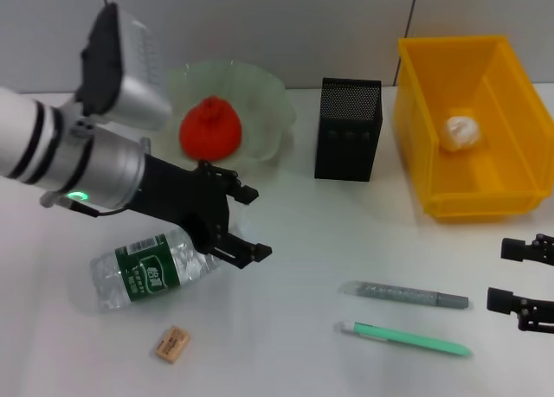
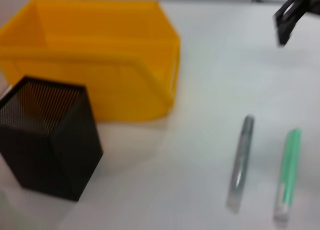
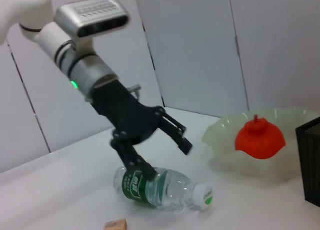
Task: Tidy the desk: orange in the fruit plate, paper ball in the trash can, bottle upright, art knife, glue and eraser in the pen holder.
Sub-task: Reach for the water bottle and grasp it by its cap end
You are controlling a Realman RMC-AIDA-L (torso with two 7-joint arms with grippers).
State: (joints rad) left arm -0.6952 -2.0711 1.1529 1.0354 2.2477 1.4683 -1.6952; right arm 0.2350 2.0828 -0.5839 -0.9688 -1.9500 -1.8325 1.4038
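Observation:
The bottle (image 1: 147, 273) lies on its side at the front left of the desk, its white cap (image 3: 203, 196) pointing toward the middle. My left gripper (image 1: 252, 223) hangs open over the bottle's neck end, one finger close to or touching the bottle (image 3: 155, 187). The orange (image 1: 209, 127) sits in the fruit plate (image 1: 268, 103). The paper ball (image 1: 461, 131) lies in the trash can (image 1: 415, 120). The eraser (image 1: 172, 343) lies in front of the bottle. A grey stick (image 1: 404, 295) and a green pen-shaped tool (image 1: 407, 337) lie side by side; which is the art knife and which the glue I cannot tell.
The black mesh pen holder (image 1: 348, 129) stands between the fruit plate and the trash can. My right gripper (image 1: 522, 278) hovers open at the desk's right edge, just right of the two sticks. A grey wall runs behind the desk.

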